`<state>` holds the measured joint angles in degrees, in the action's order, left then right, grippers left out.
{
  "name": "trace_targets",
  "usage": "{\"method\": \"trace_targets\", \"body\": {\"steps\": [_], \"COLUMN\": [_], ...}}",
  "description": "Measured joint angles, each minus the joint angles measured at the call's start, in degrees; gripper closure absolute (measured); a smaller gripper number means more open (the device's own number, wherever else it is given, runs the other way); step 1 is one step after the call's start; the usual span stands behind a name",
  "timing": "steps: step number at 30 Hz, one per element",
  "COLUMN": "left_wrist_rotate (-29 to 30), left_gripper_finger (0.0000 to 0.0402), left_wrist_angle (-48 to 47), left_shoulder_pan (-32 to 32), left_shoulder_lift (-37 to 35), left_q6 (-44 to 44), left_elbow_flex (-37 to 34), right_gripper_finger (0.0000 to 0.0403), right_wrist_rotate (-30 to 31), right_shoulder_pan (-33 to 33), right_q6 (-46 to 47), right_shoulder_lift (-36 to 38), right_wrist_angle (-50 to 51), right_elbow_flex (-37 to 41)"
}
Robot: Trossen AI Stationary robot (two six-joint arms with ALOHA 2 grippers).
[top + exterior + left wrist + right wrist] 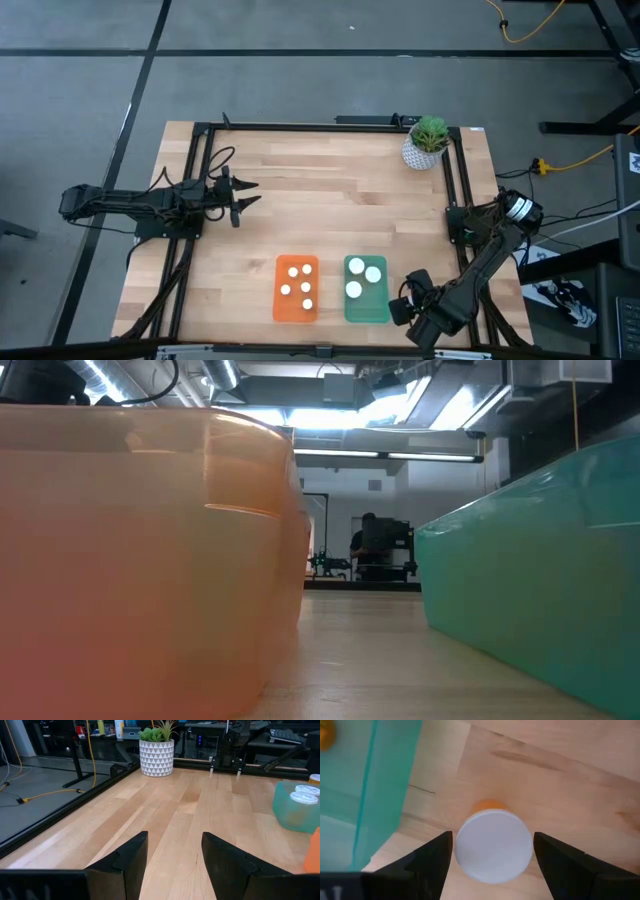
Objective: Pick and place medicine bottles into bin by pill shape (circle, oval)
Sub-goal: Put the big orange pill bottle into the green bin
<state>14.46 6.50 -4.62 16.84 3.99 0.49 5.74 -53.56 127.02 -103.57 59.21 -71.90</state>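
An orange bin (296,290) holds several tiny white-capped bottles (300,281). A teal bin (366,305) to its right holds three larger white-capped bottles (364,273). My right gripper (405,300) points down just right of the teal bin, open. In the right wrist view its fingers (435,862) stand on either side of one amber bottle with a white cap (493,845). That bottle stands upright on the table beside the teal wall (380,780). My left gripper (240,200) is open and empty at the table's left side.
A white pot with a green plant (427,143) stands at the table's far right corner. Black frame rails (455,180) run along the table's edges. The low view shows the orange bin's wall (140,560) and the teal bin's wall (540,580), with bare wood between them.
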Motion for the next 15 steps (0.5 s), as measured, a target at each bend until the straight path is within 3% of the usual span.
{"method": "trace_targets", "body": {"steps": [6,15], "left_wrist_rotate": [0.0,0.0], "left_gripper_finger": [0.0223,0.0223], "left_wrist_angle": [0.0,0.0], "left_shoulder_pan": [-0.02,-0.01], "left_shoulder_lift": [0.0,-0.01], "left_q6": [0.0,0.0], "left_elbow_flex": [0.0,-0.01], "right_gripper_finger": [0.013,0.0187], "right_wrist_rotate": [0.12,0.2], "right_shoulder_pan": [0.0,0.0], "right_q6": [-1.39,-2.82], "right_shoulder_lift": [-0.02,-0.02], "right_wrist_angle": [-0.38,-2.06], "right_elbow_flex": [0.07,0.05]}}
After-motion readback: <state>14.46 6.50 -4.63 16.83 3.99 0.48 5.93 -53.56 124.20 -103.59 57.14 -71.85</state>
